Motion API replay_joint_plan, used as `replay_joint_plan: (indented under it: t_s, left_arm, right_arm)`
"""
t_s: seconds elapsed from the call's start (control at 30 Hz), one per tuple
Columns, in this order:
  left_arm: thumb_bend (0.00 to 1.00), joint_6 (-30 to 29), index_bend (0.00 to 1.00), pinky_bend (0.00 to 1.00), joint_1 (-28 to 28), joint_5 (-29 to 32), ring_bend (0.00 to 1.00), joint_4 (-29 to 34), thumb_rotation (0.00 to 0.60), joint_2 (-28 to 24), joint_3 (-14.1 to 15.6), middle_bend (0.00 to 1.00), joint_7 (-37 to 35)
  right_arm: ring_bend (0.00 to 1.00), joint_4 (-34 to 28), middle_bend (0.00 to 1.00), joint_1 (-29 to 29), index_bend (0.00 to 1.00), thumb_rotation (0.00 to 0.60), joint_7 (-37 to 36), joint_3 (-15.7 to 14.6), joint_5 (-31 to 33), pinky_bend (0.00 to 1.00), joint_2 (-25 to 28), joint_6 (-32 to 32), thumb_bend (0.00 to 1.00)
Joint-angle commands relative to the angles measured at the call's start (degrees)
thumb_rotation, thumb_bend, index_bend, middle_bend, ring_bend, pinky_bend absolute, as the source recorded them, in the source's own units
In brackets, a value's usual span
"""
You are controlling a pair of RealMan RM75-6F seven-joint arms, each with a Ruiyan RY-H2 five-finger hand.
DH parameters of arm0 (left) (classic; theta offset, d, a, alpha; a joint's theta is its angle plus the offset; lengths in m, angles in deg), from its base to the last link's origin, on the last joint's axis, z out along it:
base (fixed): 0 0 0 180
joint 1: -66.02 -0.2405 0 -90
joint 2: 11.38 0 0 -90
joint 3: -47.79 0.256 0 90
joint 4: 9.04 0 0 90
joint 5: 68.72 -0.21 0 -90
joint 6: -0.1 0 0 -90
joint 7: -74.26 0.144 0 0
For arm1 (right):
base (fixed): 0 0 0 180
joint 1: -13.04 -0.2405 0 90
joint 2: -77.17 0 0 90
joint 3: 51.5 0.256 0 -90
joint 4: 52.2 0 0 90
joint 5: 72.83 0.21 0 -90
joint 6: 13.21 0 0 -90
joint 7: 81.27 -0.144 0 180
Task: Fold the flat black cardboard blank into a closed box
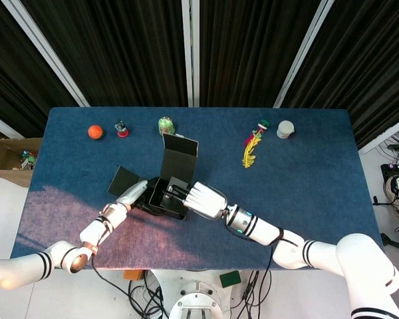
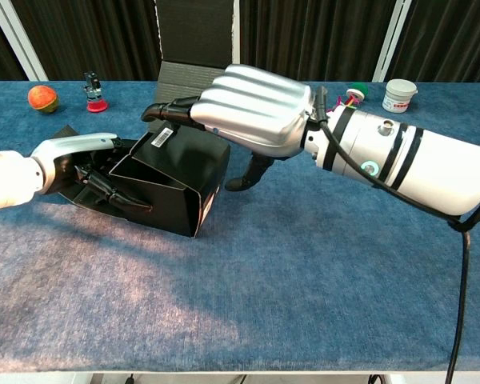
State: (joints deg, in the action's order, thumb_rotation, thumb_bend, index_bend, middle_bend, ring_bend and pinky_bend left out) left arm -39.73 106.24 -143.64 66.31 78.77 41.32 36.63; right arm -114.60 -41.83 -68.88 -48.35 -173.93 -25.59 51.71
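Both hands working a partly folded black box [image 2: 172, 180] near the table's [image 1: 306, 166] front-left.
The left hand [image 2: 76, 164] reaches fingers into the open side; the right hand [image 2: 248, 112] lies over the top, fingers extended, thumb beside the box wall.

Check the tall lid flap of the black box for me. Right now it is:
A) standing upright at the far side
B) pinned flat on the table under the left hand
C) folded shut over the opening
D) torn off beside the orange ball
A: the lid flap rises upright behind the black box, whose opening is partly covered by another panel, with both hands lower down at the body.
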Motion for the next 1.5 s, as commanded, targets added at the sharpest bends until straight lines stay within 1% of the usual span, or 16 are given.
replay_joint_plan:
  t_s: [0.03,0.2,0.4,0.53,0.83,0.93,1.07,1.2,1.5]
  left_arm:
    - [0.03,-0.34,0.3,0.79,-0.02,-0.18,0.5,0.36,0.6,0.13,0.04,0.23,0.93]
    - [0.03,-0.23,0.3,0.79,0.14,-0.2,0.5,1.05,0.6,0.09,-0.15,0.23,1.67]
    - [0.03,0.42,0.3,0.79,0.23,0.09,0.5,1.14,0.6,0.13,-0.16,0.23,1.94]
    - [0.03,0.48,0.3,0.79,0.21,-0.01,0.5,1.08,0.6,0.27,-0.11,0.23,2.13]
    - [0.03,0.17,0.25,0.79,0.03,-0.35,0.5,1.53,0.6,0.0,-0.15,0.21,2.46]
    - [0.03,0.24,0.2,0.78,0.01,-0.45,0.5,1.94,0.6,-0.22,-0.13,0.2,2.4]
    - [0.03,0.43,0.18,0.78,0.06,-0.34,0.5,2.17,0.6,-0.25,-0.22,0.19,2.3]
    - [0.03,0.62,0.14,0.78,0.14,-0.34,0.5,2.4,0.6,-0.39,-0.3,0.18,2.21]
    - [0.03,0.94,0.12,0.78,0.24,0.37,0.5,2.75,0.6,-0.41,-0.53,0.17,2.93]
  right_arm:
    - [0.66,1.68,0.29,-0.4,0.16,0.6,0.02,0.4,-0.41,1.0,-1.49,0.72,0.13]
    - [0.66,3.92,0.3,-1.12,0.19,0.6,-0.12,0.71,-0.92,1.0,-3.04,1.36,0.15]
    - [0.67,6.47,0.35,-0.98,0.29,0.6,-0.43,0.13,-1.39,1.0,-4.24,2.37,0.16]
    - [0.67,8.03,0.37,-0.82,0.33,0.6,-0.97,-0.12,-1.42,1.0,-5.29,2.93,0.16]
    - [0.67,8.67,0.37,-0.62,0.33,0.6,-2.01,-0.92,-1.53,1.0,-5.73,3.24,0.16]
    - [0.67,8.48,0.37,-0.35,0.33,0.6,-1.92,-1.29,-1.41,1.0,-5.5,3.04,0.16]
    - [0.67,8.27,0.37,-0.09,0.33,0.6,-2.04,-1.68,-1.38,1.0,-5.4,2.95,0.16]
    - [0.67,7.97,0.37,0.12,0.33,0.6,-1.87,-2.23,-1.62,1.0,-5.09,2.84,0.16]
    - [0.67,6.84,0.36,0.84,0.33,0.6,-1.74,-3.18,-1.73,1.0,-4.04,2.55,0.16]
